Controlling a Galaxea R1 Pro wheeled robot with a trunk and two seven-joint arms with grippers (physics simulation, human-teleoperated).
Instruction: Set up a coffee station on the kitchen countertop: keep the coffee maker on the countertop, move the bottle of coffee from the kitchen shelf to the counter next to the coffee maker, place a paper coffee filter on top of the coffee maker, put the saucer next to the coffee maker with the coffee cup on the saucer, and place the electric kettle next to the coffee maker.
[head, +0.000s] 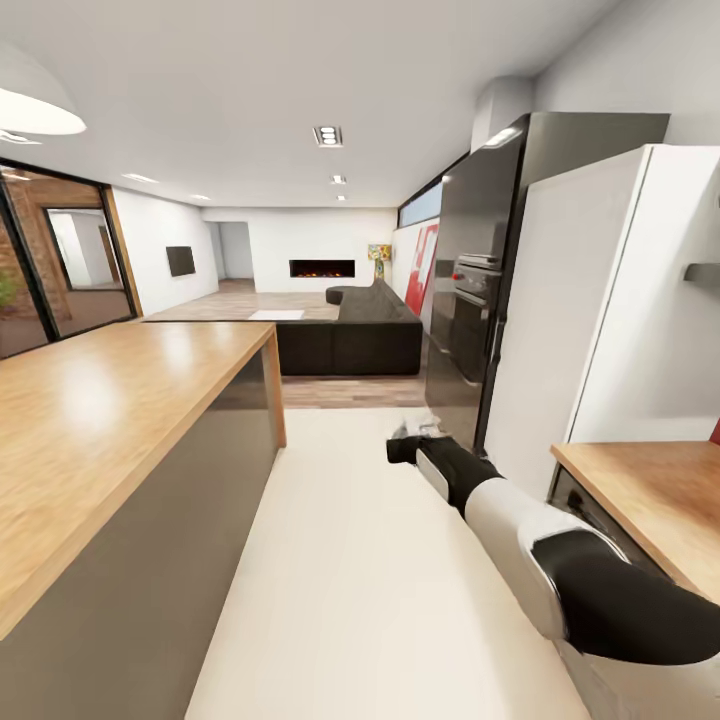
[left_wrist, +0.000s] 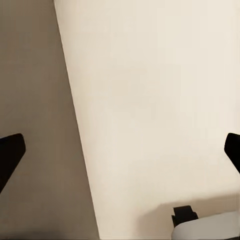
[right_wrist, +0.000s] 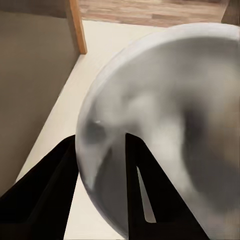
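My right gripper (right_wrist: 100, 145) is shut on the rim of the saucer (right_wrist: 170, 125), a round pale plate that looms large and blurred in the right wrist view, with one black finger on each face. In the head view the right arm reaches forward over the floor, and its gripper (head: 405, 447) holds the saucer (head: 424, 429) edge-on. The left gripper (left_wrist: 120, 150) hangs open over the cream floor, its fingers (left_wrist: 10, 155) far apart with nothing between them. A long tan wood countertop (head: 110, 400) with grey fronts runs along the left.
A cream floor aisle (head: 350, 560) leads ahead between the left counter and a second wooden worktop (head: 660, 500) at the right. A tall white cabinet (head: 600, 320) and a black oven tower (head: 480, 300) line the right side. Beyond them stands a dark sofa (head: 350, 340).
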